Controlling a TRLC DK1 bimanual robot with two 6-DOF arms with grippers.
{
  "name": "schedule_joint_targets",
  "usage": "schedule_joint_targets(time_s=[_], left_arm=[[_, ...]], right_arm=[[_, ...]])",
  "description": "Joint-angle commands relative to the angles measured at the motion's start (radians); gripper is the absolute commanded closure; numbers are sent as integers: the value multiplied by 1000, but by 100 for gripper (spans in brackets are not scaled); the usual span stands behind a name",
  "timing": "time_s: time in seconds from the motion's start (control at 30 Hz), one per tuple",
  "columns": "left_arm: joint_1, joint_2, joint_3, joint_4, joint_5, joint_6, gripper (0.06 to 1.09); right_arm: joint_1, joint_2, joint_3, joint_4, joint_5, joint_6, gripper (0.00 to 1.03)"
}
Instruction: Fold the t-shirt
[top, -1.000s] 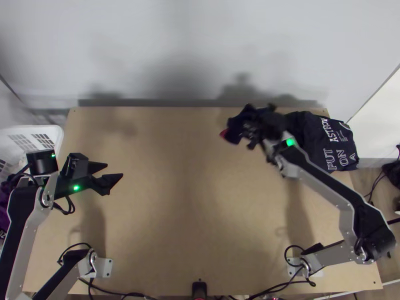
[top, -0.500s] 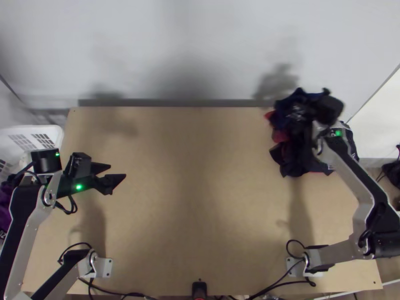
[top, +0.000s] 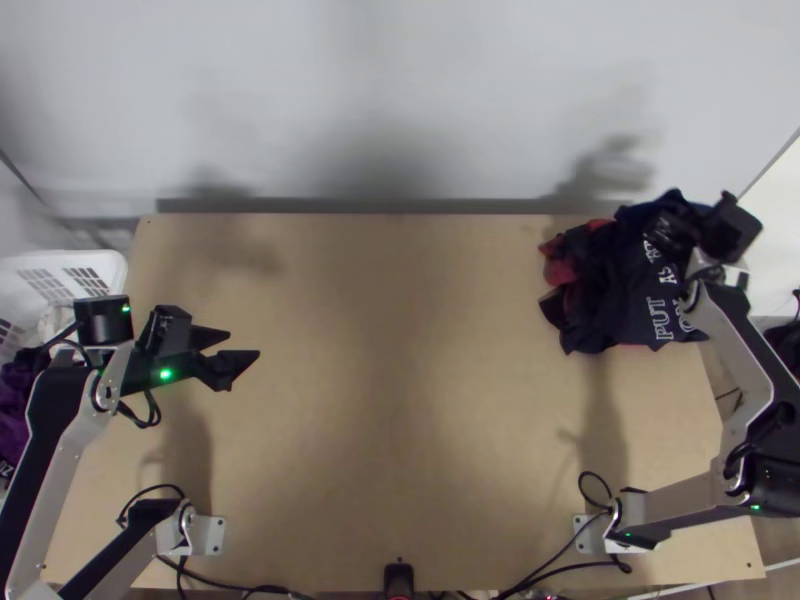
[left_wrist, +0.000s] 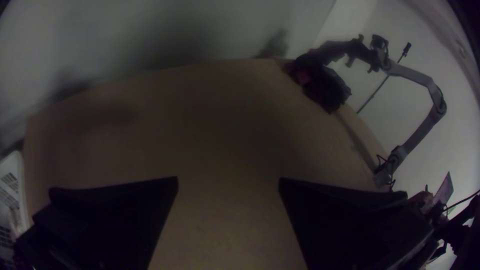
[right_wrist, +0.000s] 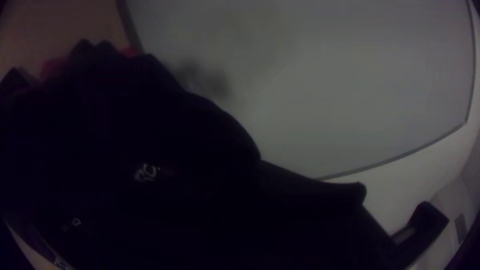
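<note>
White lettering (top: 661, 319) on dark cloth (top: 625, 307).

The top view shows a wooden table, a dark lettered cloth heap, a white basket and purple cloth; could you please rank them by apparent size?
1. Wooden table
2. Dark lettered cloth heap
3. White basket, partly visible
4. Purple cloth

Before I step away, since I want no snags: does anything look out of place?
Yes: the dark cloth lies bunched at the far right corner of the table, not spread for folding, with red cloth poking out. Nothing else stands out.
</note>
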Motion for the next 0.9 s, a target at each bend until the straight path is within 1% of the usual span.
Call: schedule_joint_targets(time_s=[0.0, 0.1, 0.2, 0.33, 0.4, 0.5, 0.7, 0.73, 0.8, 0.87], left_arm=[[-34, 7, -3, 12, -3, -12, 11], [-48, 13, -5, 18, -6, -17, 11], [-68, 16, -11, 32, -12, -22, 11], [-74, 10, -20, 32, -15, -23, 11], [-77, 8, -33, 35, -17, -23, 11], [-82, 5, -49, 44, -21, -23, 11], [-82, -10, -63, 44, -24, -28, 11], [-82, -15, -65, 44, -26, -28, 11], [-78, -23, -66, 44, -29, -28, 11], [-72, -29, -66, 44, -30, -28, 11]], right_arm=[[-105, -44, -135, 15, -53, -18, 100], [-119, -50, -212, 27, -72, -41, 100], [-124, -28, -292, 95, -81, -69, 100], [-110, -28, -361, 98, -90, -72, 100], [-98, -16, -395, 123, -92, -78, 100], [-79, 32, -414, 162, -92, -84, 100], [-44, 99, -427, 172, -92, -99, 100], [-44, 102, -424, 172, -90, -101, 96], [-46, 102, -414, 172, -90, -96, 84], [-56, 95, -408, 172, -90, -92, 66]])
